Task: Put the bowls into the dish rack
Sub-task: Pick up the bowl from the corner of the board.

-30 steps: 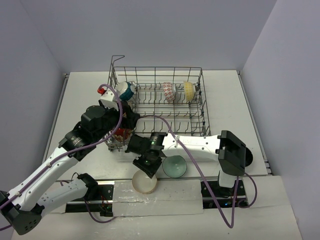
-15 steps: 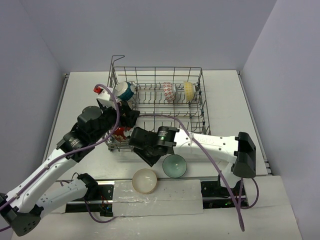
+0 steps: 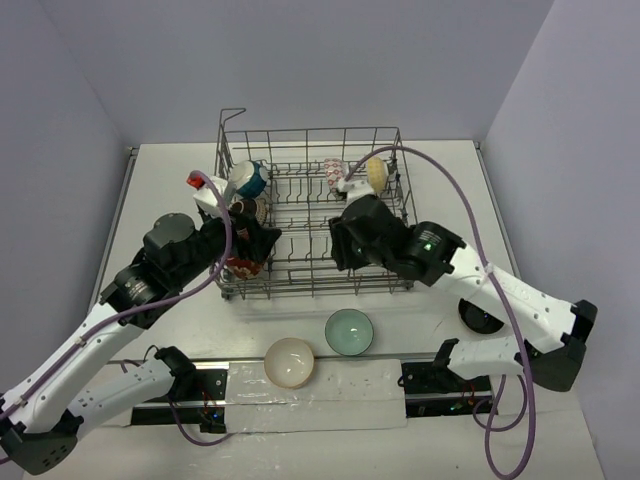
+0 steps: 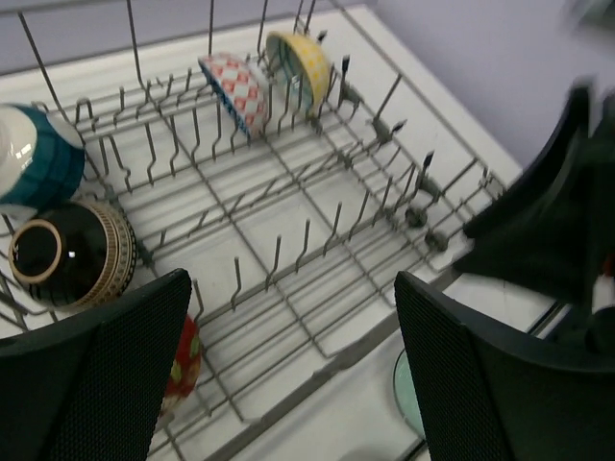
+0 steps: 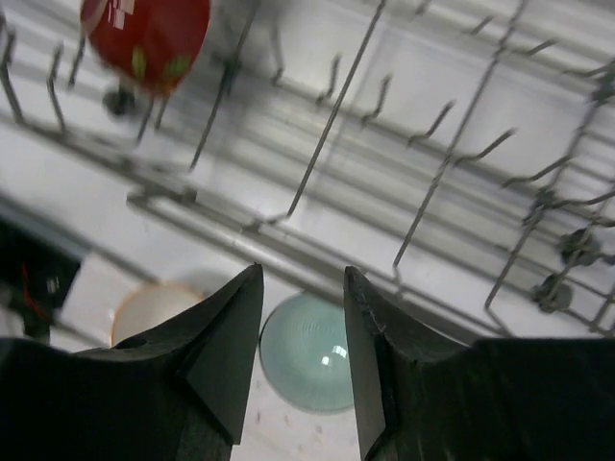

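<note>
Three bowls sit out on the table [image 3: 450,190]: a black one off the rack's near-right corner, and two on the near side of the rack [image 3: 312,148]. One is a pale green bowl [image 3: 349,331]; the other is a tan bowl [image 3: 290,361], left of it and a little nearer. Both are upright, mouths up. They are round, so there is no long axis, and any grab is by the rim.

Five are loaded, tipped among the tines:
- Left side: a red bowl [image 5: 146,38], a black bowl [image 4: 72,252] and a blue bowl [image 4: 38,154].
- Far row: a red-patterned bowl [image 4: 238,88] and a yellow bowl [image 4: 300,60].

The right gripper [image 5: 302,288] hangs over the near part of the rack, jaws partly apart, nothing between them.

Key relation: the green bowl lies below it and just to the near side of the rack's near rail. It shows through the finger gap in the wrist view. The right arm is likely the nearer one.

The left gripper [image 4: 293,317] is at the rack's near-left corner, spread wide and empty. The tan bowl is near and right of it.

The bowls look like glossy glazed ceramic, probably slick. The rack is thin grey wire.
</note>
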